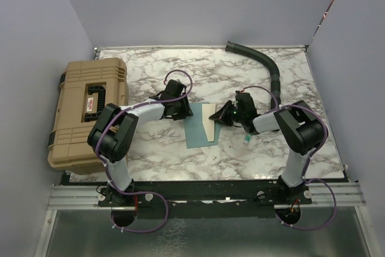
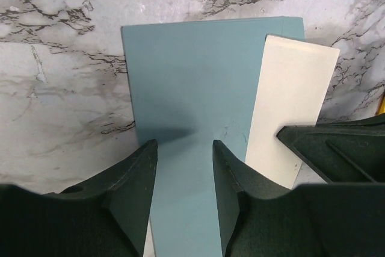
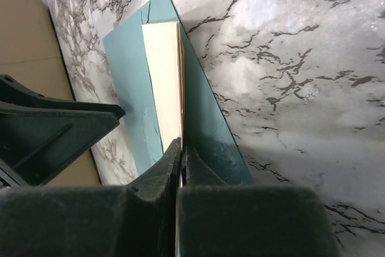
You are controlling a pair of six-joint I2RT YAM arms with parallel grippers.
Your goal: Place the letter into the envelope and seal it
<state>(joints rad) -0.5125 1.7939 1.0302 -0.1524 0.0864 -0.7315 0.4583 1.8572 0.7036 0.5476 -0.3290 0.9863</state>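
The teal envelope (image 1: 194, 130) lies flat on the marble table, at its middle. The tan letter (image 1: 210, 123) rests over its right part, its right edge lifted. My right gripper (image 1: 220, 117) is shut on that lifted edge; in the right wrist view the thin sheet (image 3: 162, 76) runs straight into the closed jaws (image 3: 181, 147), with teal envelope (image 3: 126, 76) on both sides of it. My left gripper (image 2: 183, 148) hovers open over the envelope (image 2: 192, 82), with nothing between its fingers. The letter (image 2: 289, 106) shows to its right.
A tan hard case (image 1: 87, 109) fills the table's left side. A black corrugated hose (image 1: 264, 64) curves across the back right. A small green scrap (image 1: 247, 139) lies just right of the envelope. Grey walls enclose three sides.
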